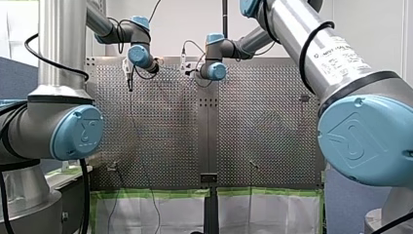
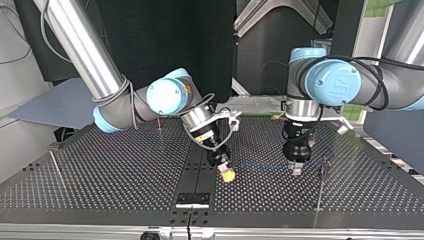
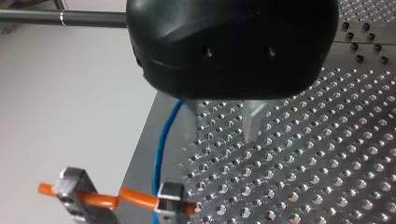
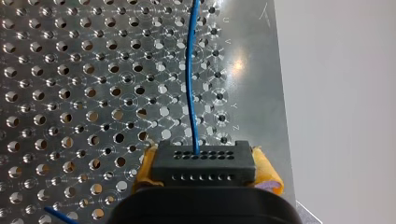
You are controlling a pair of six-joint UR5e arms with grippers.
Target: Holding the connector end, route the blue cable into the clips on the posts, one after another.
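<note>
Blue cable [image 4: 188, 84]: low over the table [image 4: 70, 93], running straight out from the black connector [image 4: 204, 161] squeezed tight in my right gripper [image 4: 205, 169], across to my left gripper [image 3: 223, 123], open, just beside it.

**Perforated table: surface notes**

Metal perforated table [image 2: 100, 180], two panels joined by a dark centre strip [image 2: 200, 167]. Thin upright posts stand on it in the top view: left post [image 2: 55, 162] near the view's left edge, right post [image 2: 321, 187] towards its right, back post [image 2: 159, 122] further off. Black bracket [image 2: 193, 200] sits on the strip at the near edge.
</note>
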